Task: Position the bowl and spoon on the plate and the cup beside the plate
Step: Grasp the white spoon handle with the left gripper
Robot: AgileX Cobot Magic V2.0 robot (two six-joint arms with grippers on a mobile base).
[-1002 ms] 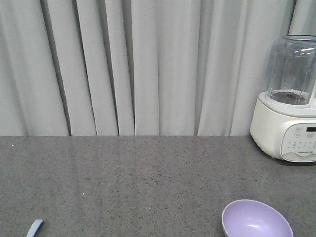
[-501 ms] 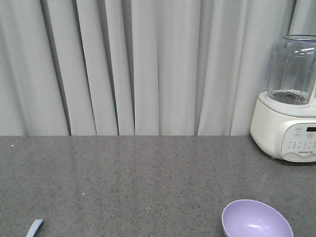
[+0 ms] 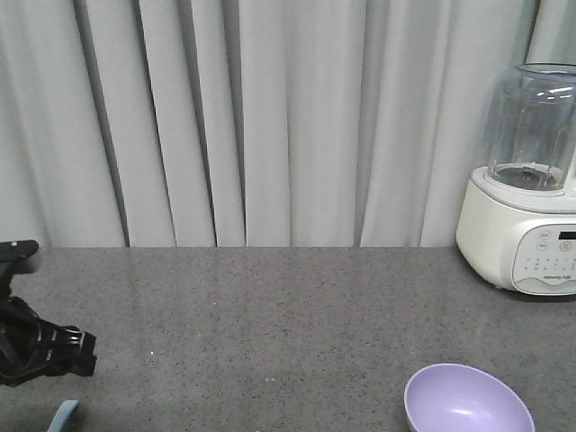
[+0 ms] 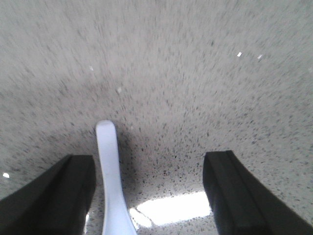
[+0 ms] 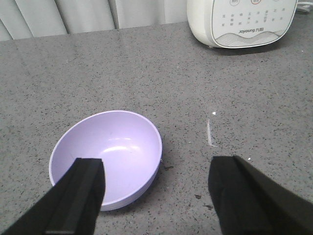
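Pale curtain behind a grey speckled counter. White blender with a clear jar stands at the counter's far right. Left arm hangs low over the left edge; left gripper has its jaws spread, unclenched, above the counter. Right gripper likewise has its jaws parted, holding nothing. Bowl sits upright on the counter at near right, partly between the right fingers. Spoon lies flat between the left fingers, close to one of them.
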